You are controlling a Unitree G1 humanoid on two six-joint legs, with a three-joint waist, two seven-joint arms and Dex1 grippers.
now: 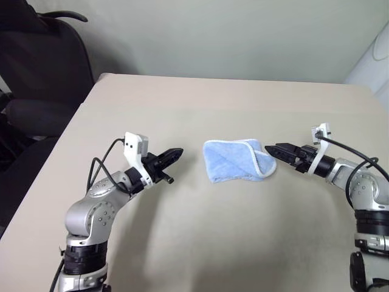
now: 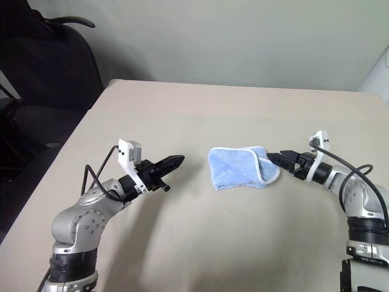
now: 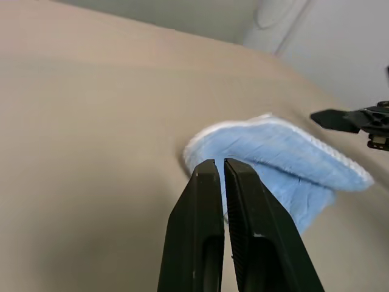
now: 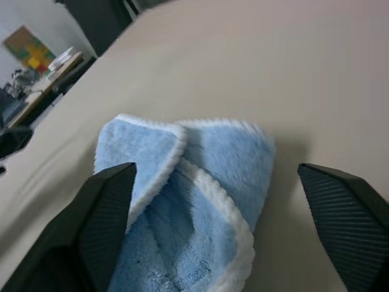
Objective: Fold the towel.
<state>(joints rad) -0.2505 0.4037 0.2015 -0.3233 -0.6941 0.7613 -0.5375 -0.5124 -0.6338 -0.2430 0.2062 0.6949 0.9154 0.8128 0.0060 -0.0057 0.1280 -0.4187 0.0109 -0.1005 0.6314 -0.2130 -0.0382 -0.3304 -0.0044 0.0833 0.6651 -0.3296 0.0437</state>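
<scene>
The towel (image 1: pixel 237 160), light blue with a white hem, lies folded into a small bundle on the middle of the beige table (image 1: pixel 213 243). My left gripper (image 1: pixel 179 152) hovers a short way off the towel's left end, pointing at it, its fingers (image 3: pixel 203 201) shut together with nothing between them. Just off the towel's right end is my right gripper (image 1: pixel 270 149). In the right wrist view it (image 4: pixel 216 169) stands wide open, its fingers (image 4: pixel 109 201) spread to either side of the towel's (image 4: pixel 188 201) near end and holding nothing. The towel (image 3: pixel 285 152) also shows in the left wrist view.
A black office chair (image 1: pixel 42 73) stands beyond the table's left rear corner. The table's left edge (image 1: pixel 55 146) runs close to my left arm. A pale wall rises behind the far edge (image 1: pixel 231 79).
</scene>
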